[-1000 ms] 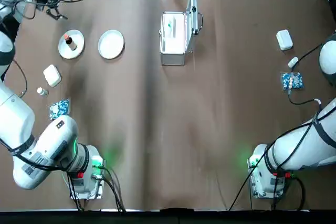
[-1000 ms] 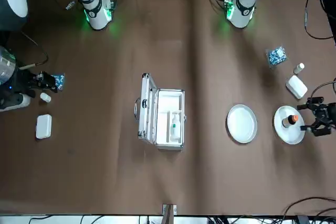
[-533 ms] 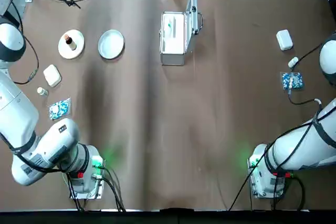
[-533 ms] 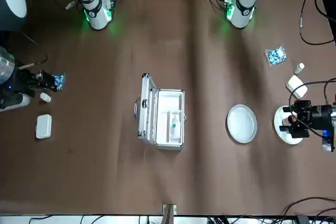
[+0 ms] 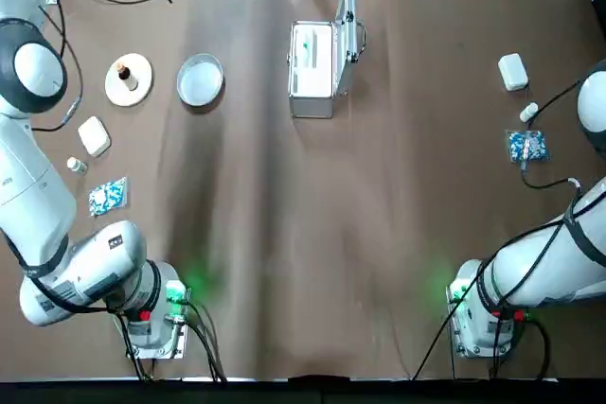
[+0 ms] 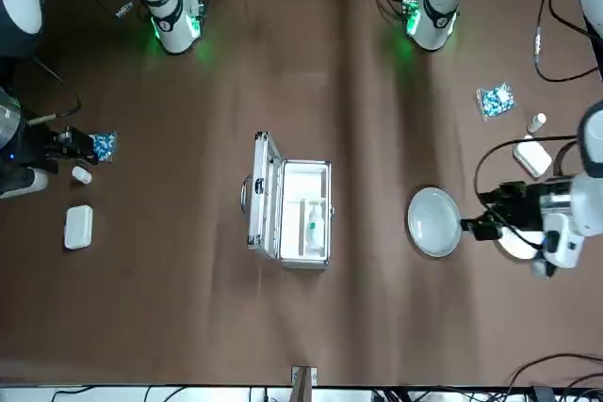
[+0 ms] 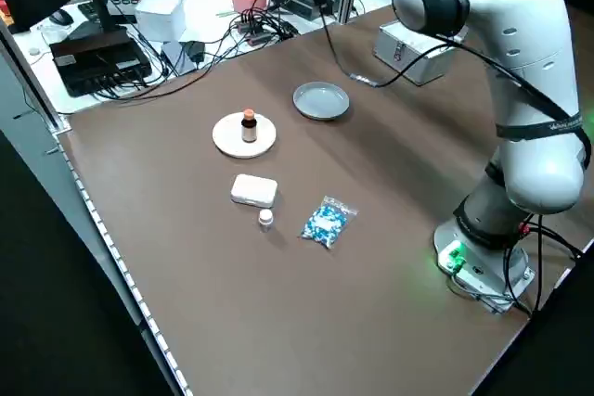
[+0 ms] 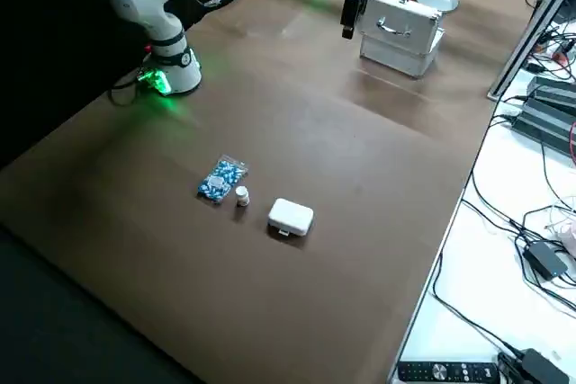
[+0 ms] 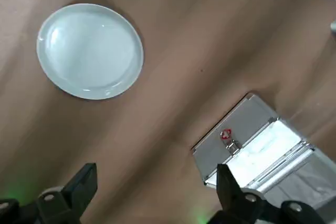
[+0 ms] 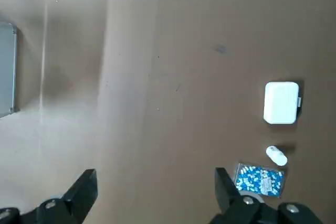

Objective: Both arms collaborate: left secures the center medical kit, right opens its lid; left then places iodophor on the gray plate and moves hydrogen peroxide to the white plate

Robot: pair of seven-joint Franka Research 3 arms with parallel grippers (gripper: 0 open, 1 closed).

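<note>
Kit open, both grippers empty, one bottle left inside

Left gripper, fingers apart and holding nothing, hangs over the table between the round gray plate and the round white plate. A small brown bottle with an orange cap stands on the white plate, and the gray plate is bare. The white and silver metal medical kit sits at table centre with its flat silver-rimmed lid upright. A white bottle with a green mark lies inside. Right gripper, fingers apart and empty, is well away near the table's right edge. Risks: nothing steadies the kit, so a reach inside could shove it or knock the lid shut. The lying bottle could slip from a poor pinch or end on the wrong plate.
</note>
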